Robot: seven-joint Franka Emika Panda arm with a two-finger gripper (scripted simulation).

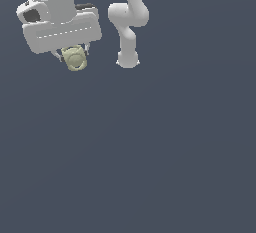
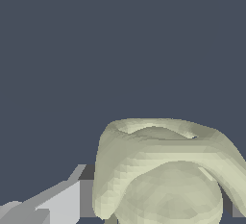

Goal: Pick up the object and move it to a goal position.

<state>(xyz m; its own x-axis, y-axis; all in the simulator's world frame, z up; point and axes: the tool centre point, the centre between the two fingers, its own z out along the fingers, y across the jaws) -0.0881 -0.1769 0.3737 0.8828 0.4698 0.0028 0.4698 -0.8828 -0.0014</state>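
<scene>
The object (image 1: 75,59) is a small pale yellowish-beige lumpy piece with a ring-like face. It hangs under the white gripper (image 1: 74,53) near the exterior view's upper left, held between the two short fingers, which are shut on it. In the wrist view the object (image 2: 163,175) fills much of the picture, with one grey finger (image 2: 53,204) beside it. The other finger is mostly hidden behind the object.
The arm's white base and lower links (image 1: 128,22) stand to the exterior view's right of the gripper. Around them lies only a plain dark grey-blue floor (image 1: 150,152). No goal marker shows.
</scene>
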